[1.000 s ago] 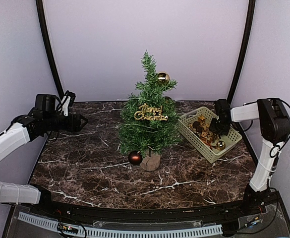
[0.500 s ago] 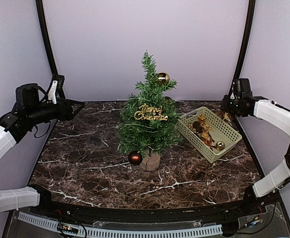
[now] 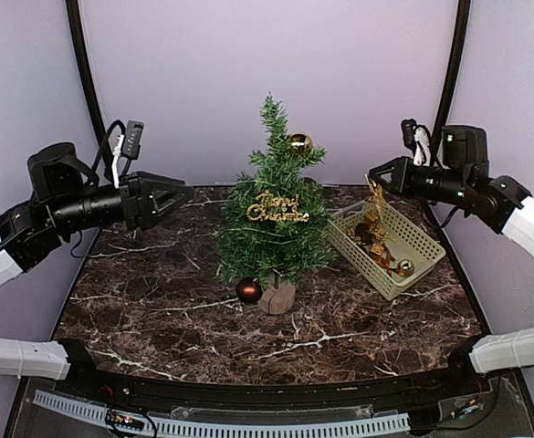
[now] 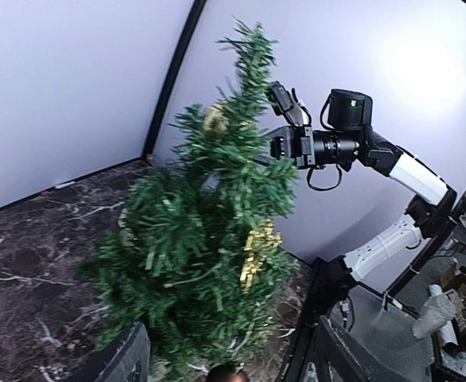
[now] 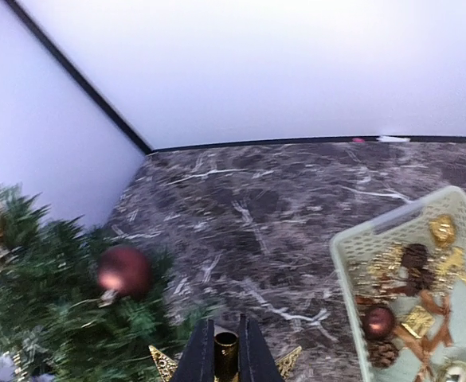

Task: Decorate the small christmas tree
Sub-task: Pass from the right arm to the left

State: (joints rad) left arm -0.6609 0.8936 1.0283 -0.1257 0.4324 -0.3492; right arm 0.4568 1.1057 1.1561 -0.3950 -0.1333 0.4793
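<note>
The small christmas tree (image 3: 271, 224) stands mid-table on its wooden stump (image 3: 277, 297). It carries a gold ball (image 3: 299, 142), a gold "Merry Christmas" sign (image 3: 277, 208) and a dark red ball (image 3: 248, 290). My right gripper (image 3: 374, 177) hovers right of the tree, above the basket's back-left corner. It is shut on the tube of a gold star topper (image 5: 226, 352), whose points (image 5: 162, 363) stick out on both sides. My left gripper (image 3: 177, 199) is open in the air left of the tree. Its fingers (image 4: 125, 358) point at the tree (image 4: 209, 231), and nothing is between them.
A pale green basket (image 3: 424, 239) at the right holds several gold and brown ornaments and pine cones (image 5: 382, 352). Black frame posts (image 3: 84, 82) rise at both back corners. The right arm (image 4: 340, 143) shows behind the tree in the left wrist view.
The right gripper has come up out of the basket with the gold star and swung towards the tree. The left arm has moved right, closer to the tree.
</note>
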